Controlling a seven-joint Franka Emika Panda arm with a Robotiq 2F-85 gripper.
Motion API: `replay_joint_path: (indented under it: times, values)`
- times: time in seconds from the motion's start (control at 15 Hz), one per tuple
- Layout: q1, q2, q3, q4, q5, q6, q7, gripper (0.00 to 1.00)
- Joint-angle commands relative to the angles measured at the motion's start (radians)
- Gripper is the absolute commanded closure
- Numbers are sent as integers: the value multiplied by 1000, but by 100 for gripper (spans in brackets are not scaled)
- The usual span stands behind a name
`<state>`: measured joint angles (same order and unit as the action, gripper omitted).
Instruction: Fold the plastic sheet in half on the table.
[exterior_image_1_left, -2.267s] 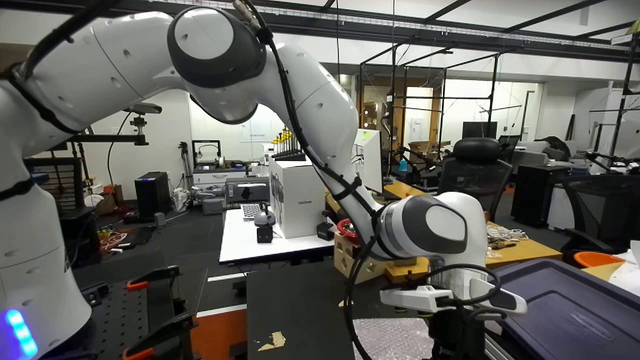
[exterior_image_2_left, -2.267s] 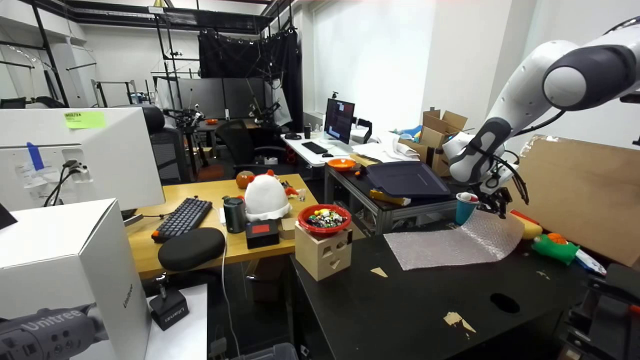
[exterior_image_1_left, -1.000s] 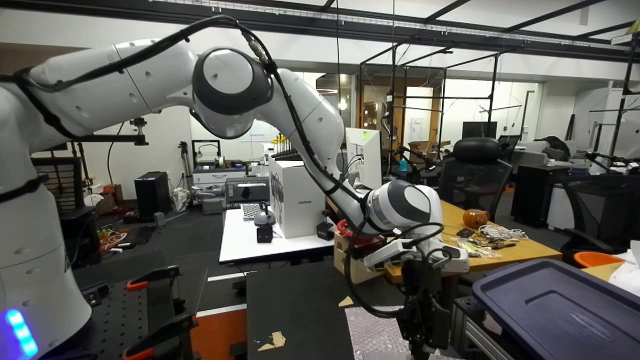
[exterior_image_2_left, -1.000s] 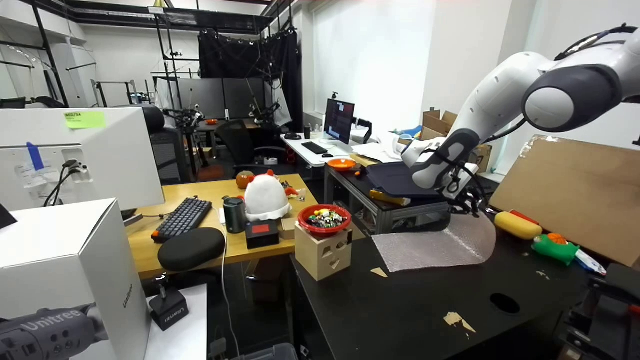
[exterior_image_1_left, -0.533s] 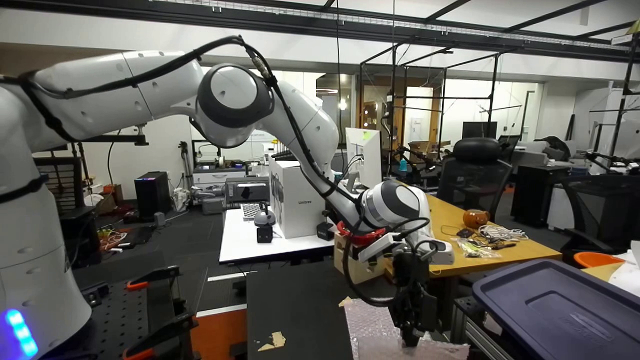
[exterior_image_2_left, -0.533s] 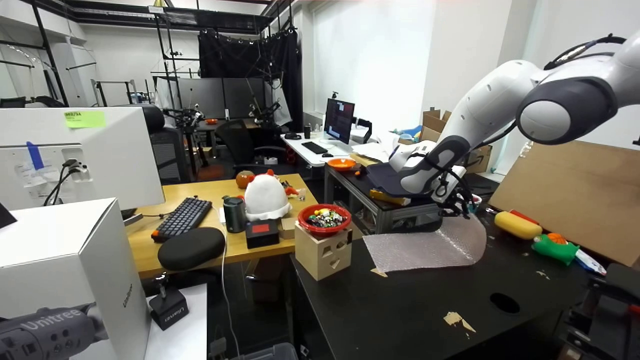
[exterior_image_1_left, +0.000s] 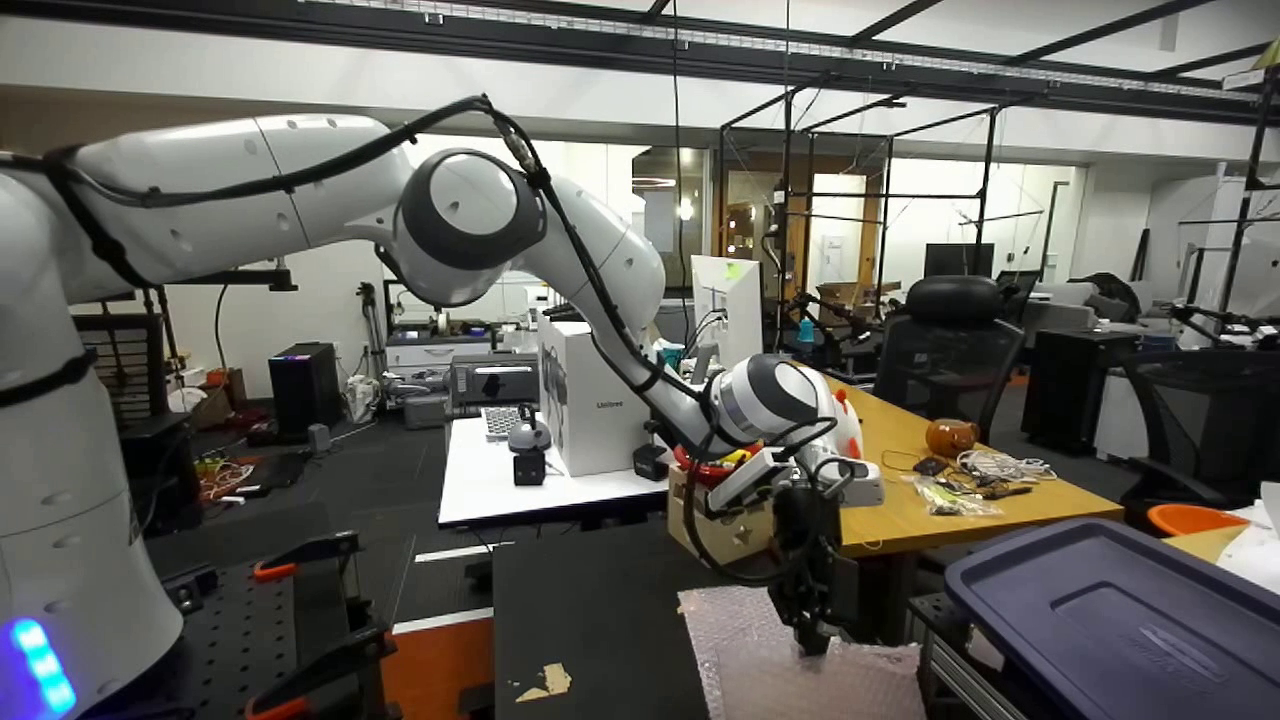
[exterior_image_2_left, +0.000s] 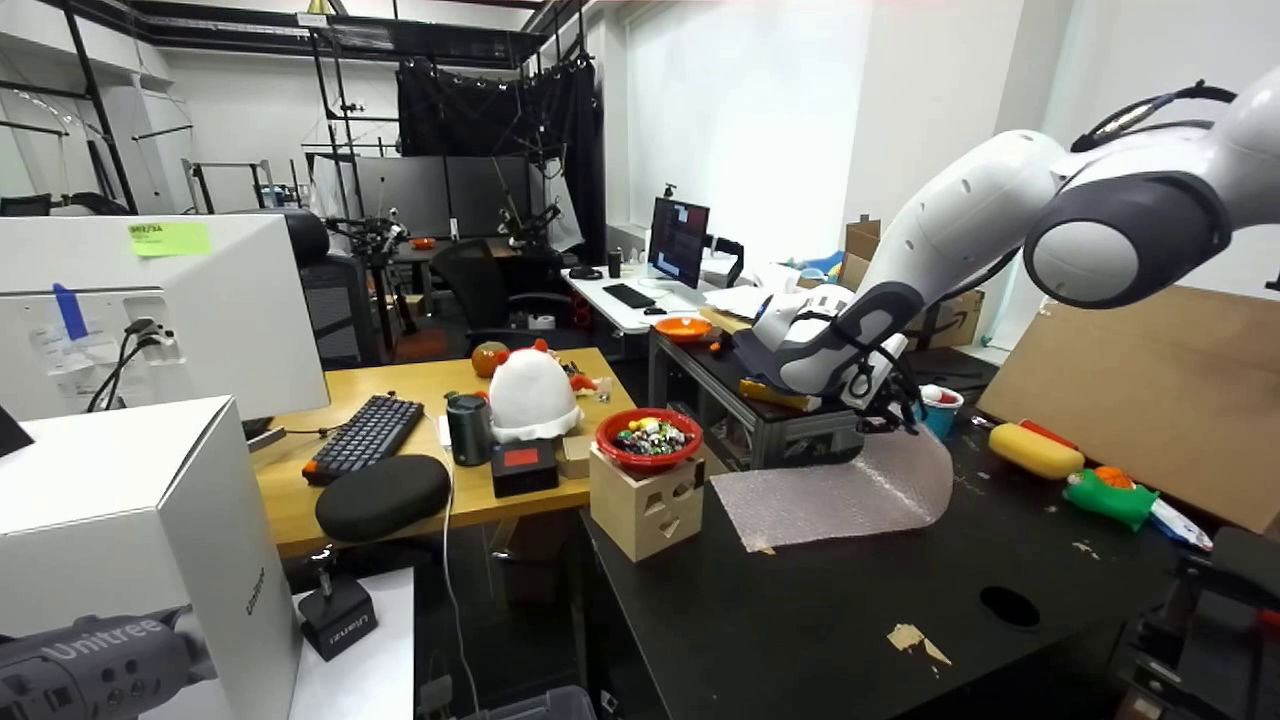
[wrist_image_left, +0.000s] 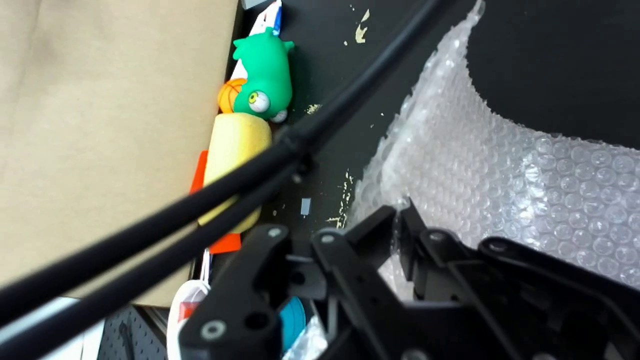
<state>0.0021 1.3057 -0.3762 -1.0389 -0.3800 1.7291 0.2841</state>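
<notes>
the jaws of the gripper (wrist_image_left: 398, 208) are set tight, and an edge of the bubble wrap (wrist_image_left: 450, 145) is pinched between them! that end is held up in a curve; the other is laid flat on the black table (exterior_image_2_left: 780, 620). near the raised end a blue cup (exterior_image_2_left: 941, 420) is spotted, then a yellow block (exterior_image_2_left: 1035, 451) and a green toy (exterior_image_2_left: 1108, 499). by the flat end, a red bowl (exterior_image_2_left: 650, 463) is perched on a wooden box (exterior_image_2_left: 622, 515).

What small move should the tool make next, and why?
Probably ease the held end of the sheet across toward its opposite end. The tool grips it raised, with a curl below, while the opposite end lies flat on the table, so the fold is not yet made.
</notes>
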Motion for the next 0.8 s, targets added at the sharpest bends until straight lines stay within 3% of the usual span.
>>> replay_joint_path:
  times: [0.0,0.73]
  values:
    - [37,18,-14,27,-12,-34,39,99]
    - [127,-32,-1,-29,1,62,85,99]
